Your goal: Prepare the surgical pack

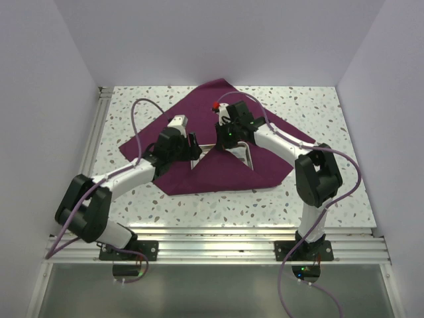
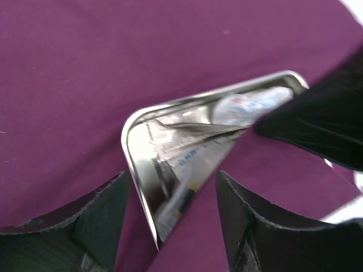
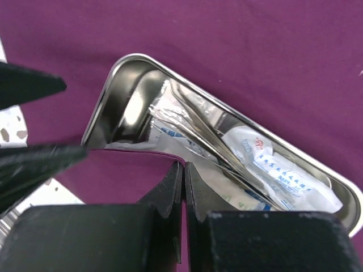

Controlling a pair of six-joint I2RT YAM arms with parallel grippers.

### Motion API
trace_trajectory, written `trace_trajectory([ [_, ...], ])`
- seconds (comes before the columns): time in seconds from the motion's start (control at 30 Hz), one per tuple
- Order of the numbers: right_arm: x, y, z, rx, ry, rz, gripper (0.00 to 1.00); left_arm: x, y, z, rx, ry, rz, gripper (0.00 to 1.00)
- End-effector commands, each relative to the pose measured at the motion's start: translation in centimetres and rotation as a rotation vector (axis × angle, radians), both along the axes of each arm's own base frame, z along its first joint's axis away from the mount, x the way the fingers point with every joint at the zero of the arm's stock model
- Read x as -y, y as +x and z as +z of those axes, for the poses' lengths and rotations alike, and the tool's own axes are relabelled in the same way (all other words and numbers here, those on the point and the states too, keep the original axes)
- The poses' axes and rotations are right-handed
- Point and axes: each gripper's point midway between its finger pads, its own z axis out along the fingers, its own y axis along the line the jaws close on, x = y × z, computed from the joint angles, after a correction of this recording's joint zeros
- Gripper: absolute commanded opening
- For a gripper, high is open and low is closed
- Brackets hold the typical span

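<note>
At the near edge, both arm bases sit on aluminium rails (image 1: 218, 242), and beyond them runs the speckled, terrazzo-like counter (image 1: 199, 205). The left arm folds at a low elbow and reaches inward and away to the middle. The right arm rises to a high elbow, then slants in and left, its wrist bent down.

The surgical pack (image 1: 265, 169) lies in the middle of the counter: a deep purple, matte cloth spread in a diamond, with a shiny steel tray (image 1: 250, 158) on it, its corners rounded. One flap of the cloth is folded over part of the tray.

The left claw (image 1: 193, 151) hangs over the tray's left end. In its wrist view the left claw (image 2: 170, 175) stands wide, its black fingers (image 2: 108, 209) on either side of a tray (image 2: 129, 147) corner and gripping nothing.

The right claw (image 1: 224, 140) comes down just beyond it. In its wrist view the right claw (image 3: 182, 165) is pressed together at the tip of the purple flap (image 3: 125, 170) and appears to pinch the fabric there. Past those fingertips the open tray (image 3: 116, 73) holds crinkled white sachets (image 3: 283, 175) with blue print and a slim steel instrument (image 3: 204, 124).

The cloth's far corner (image 1: 220, 85) points at the back wall.
</note>
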Motion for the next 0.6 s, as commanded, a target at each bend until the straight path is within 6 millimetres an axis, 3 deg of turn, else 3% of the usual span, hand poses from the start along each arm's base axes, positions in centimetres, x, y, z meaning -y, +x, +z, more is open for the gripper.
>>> trace_trajectory([
  [0.0,-0.2,0.9,1.5,0.015,0.02,0.007,0.0,-1.8,1.4,-2.3,-0.086,0.158,0.092,0.65],
  [0.27,0.0,1.6,2.0,0.029,0.017,0.0,0.0,-2.1,2.9,-5.7,-0.179,0.257,0.128,0.42],
  [0.43,0.2,2.4,2.0,0.036,0.014,-0.009,0.0,-2.0,3.1,-6.3,-0.18,0.268,0.121,0.18],
  [0.57,0.2,3.2,1.6,0.024,0.008,-0.009,0.0,-2.1,3.7,-6.2,-0.171,0.292,0.118,0.08],
])
